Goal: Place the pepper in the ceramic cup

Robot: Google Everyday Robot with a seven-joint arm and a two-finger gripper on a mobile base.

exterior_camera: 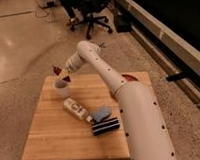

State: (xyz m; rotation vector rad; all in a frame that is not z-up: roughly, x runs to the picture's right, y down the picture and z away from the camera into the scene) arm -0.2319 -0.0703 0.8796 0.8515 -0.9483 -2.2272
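The white ceramic cup (62, 88) stands on the far left part of the wooden table (55, 131). My gripper (62, 73) hangs just above the cup's rim, at the end of the white arm that reaches in from the right. It is opening around the small dark red-brown pepper (57, 71), which sticks out to the upper left, directly over the cup's far edge.
A white bottle with a label (76, 108) lies on its side at the table's middle. A blue-grey object (101, 113) and a dark striped block (105, 127) lie beside it. An orange-red plate (131, 76) is mostly hidden behind the arm. An office chair (90, 10) stands beyond.
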